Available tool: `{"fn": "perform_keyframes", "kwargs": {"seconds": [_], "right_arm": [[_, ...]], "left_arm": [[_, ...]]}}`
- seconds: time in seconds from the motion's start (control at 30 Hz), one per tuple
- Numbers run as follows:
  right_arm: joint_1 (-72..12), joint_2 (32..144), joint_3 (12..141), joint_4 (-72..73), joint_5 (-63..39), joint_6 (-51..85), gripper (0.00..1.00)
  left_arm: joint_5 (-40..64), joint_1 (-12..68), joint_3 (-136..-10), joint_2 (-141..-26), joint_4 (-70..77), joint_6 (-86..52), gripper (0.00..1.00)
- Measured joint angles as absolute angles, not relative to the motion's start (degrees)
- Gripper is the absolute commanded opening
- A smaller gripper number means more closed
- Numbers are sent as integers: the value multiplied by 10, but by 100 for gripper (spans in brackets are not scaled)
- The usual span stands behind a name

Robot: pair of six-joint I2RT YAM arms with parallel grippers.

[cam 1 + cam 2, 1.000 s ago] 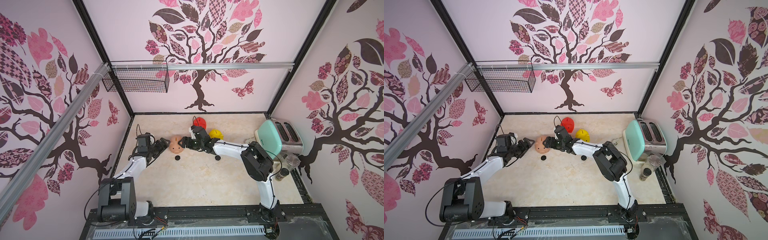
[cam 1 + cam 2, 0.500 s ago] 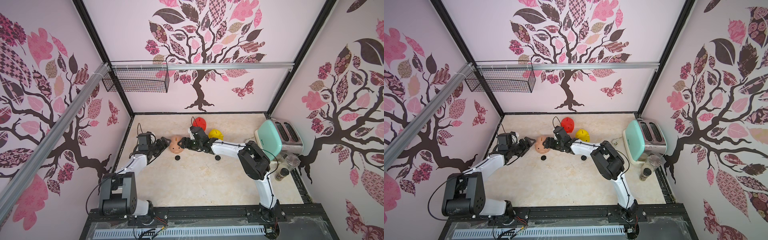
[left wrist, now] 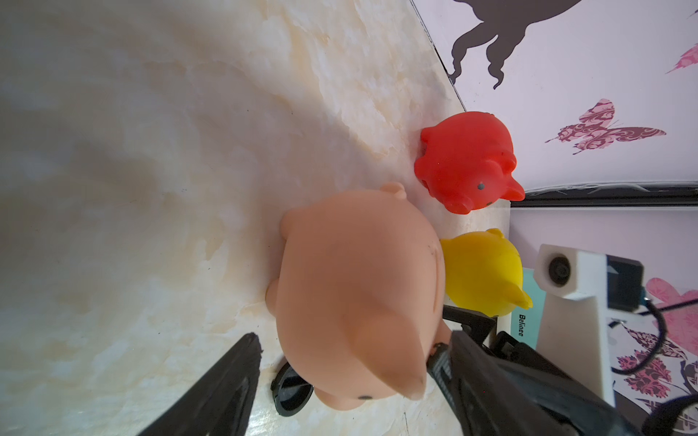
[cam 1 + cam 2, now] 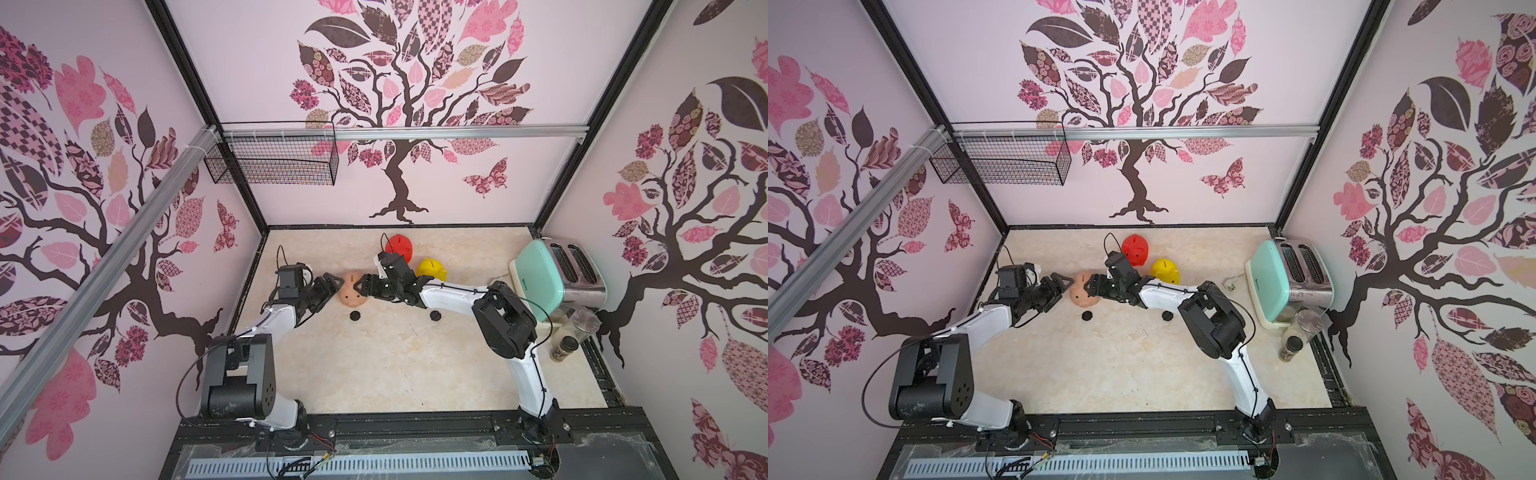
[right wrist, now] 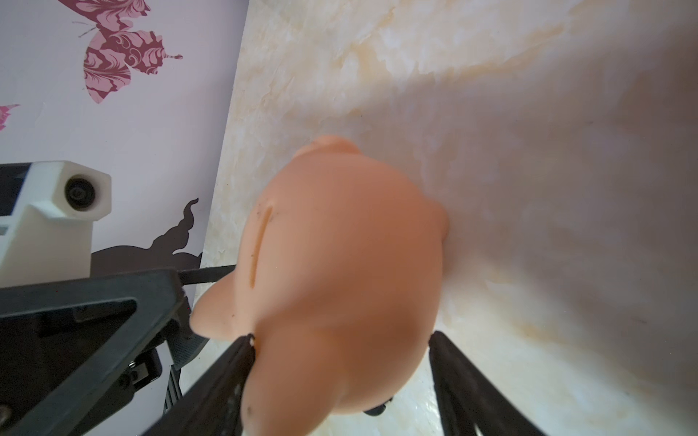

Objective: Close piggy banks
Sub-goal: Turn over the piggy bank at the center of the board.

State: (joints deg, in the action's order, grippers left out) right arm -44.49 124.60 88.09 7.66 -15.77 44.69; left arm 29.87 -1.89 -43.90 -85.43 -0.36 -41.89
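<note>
One peach pig (image 4: 352, 291) upright, back-centre of table (image 4: 374, 374). left gripper (image 4: 334, 284) jaws apart, just left of it. right gripper (image 4: 366, 286) pads (image 5: 226, 377) at the right side only; clamped or not, cannot tell. Likely light, hollow, squashy, slick: hold round midbody, gently.

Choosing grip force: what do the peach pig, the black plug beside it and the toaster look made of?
Peach pig: matte plastic or soft vinyl, smooth with dull sheen. Black plug: plastic or rubber; too small to tell. Toaster: glossy mint shell, plastic or painted metal; mirror-bright metal top.
</note>
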Motion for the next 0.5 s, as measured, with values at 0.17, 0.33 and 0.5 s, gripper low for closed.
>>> {"fn": "perform_keyframes", "kwargs": {"seconds": [0.17,0.33,0.5], "right_arm": [[-445,1247,882,79,-163,449,71],[-445,1247,882,81,-166,450,68],[-445,1247,882,83,-170,450,66]], "left_arm": [[307,-19,-447,-862,0,-420,79],[312,-18,-448,-868,3,-420,78],[314,-15,-448,-877,4,-420,77]]}}
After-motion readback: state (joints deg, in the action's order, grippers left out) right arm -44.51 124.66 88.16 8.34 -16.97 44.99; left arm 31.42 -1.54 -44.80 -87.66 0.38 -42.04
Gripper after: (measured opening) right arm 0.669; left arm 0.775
